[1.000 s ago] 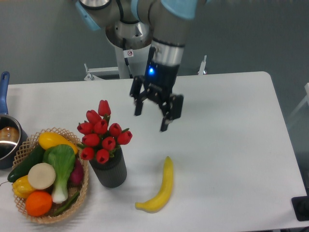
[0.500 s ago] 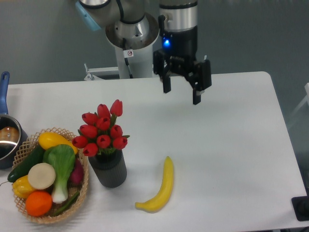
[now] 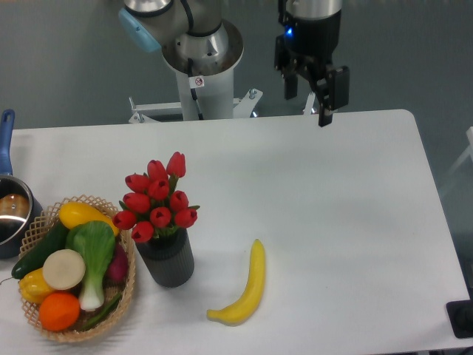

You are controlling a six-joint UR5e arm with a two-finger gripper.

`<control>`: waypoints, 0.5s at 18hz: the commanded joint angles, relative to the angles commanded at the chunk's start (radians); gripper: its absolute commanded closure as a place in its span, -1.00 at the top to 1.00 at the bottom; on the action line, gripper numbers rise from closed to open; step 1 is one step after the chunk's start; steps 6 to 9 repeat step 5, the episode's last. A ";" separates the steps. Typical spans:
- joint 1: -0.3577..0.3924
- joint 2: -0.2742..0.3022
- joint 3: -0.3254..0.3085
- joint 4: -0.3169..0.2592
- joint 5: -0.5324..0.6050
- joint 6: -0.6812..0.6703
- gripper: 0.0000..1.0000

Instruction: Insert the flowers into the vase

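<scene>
At the near left of the white counter (image 3: 332,222), the bunch of red artificial tulip buds with short green leaves (image 3: 157,198) stands in the small dark grey ribbed cylindrical vase (image 3: 167,259) — stems down inside its round mouth, buds fanning out wider than the vase itself, one bud poking up higher than the rest. The vase stands upright on the counter, just beside the woven wicker basket (image 3: 127,292) to its left; I cannot tell whether the two touch.

My jaws (image 3: 308,90) hang high over the far edge of the counter, well apart from the flowers, released and holding nothing; the two dark fingers (image 3: 326,92) stand spread with bare air between them. A blue light glows on my wrist above them.

The basket holds a heap of produce: a green leafy vegetable with a white stalk (image 3: 94,255), a dark green cucumber (image 3: 38,250), a yellow lemon-shaped fruit (image 3: 83,215), an orange (image 3: 58,310), a yellow pepper (image 3: 33,285), a pale round cut piece (image 3: 63,269) and something magenta (image 3: 118,263) tucked against the right wall.

A yellow banana (image 3: 244,288) lies flat on the counter to the right of the vase, near it but not touching — its curve running from the far tip toward the near edge. At the far left, a steel pot with a blue handle (image 3: 9,200) is partly cut off by the frame.
</scene>
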 joint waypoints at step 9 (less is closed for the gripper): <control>-0.002 -0.002 0.000 0.005 -0.002 -0.002 1.00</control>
